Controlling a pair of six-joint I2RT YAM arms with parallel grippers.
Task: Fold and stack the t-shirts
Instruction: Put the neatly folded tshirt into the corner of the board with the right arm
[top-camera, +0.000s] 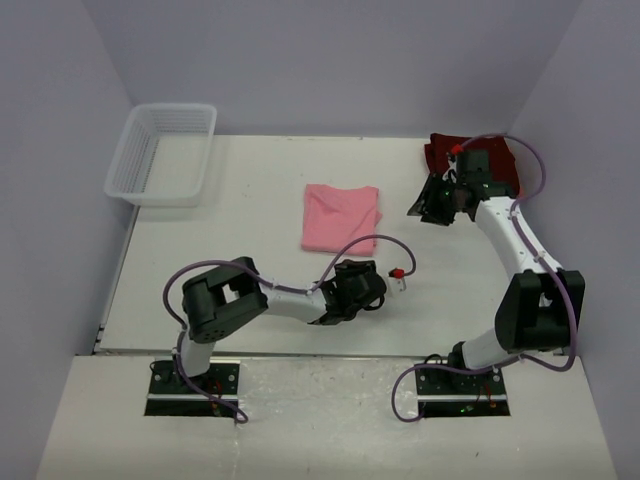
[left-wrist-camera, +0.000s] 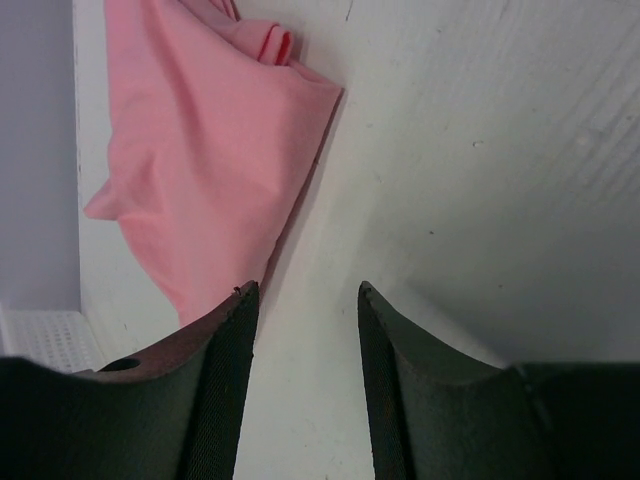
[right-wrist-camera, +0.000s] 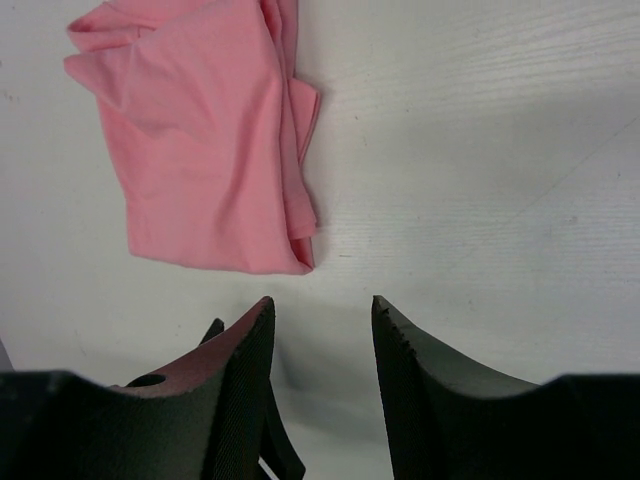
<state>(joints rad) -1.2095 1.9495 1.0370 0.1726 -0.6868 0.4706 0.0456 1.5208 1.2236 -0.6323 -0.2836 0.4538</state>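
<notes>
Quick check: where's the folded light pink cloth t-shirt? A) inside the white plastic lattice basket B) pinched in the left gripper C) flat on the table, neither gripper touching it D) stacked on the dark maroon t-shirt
C: the pink t-shirt lies on the table, apart from the basket and the maroon t-shirt; the left gripper and right gripper show only table between open jaws.

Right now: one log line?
pink shirt: folded, centre | maroon shirt: far right, unstacked | left end effector: open, empty | right end effector: open, empty

no readable text, labels, brands or numbers anywhere
</notes>
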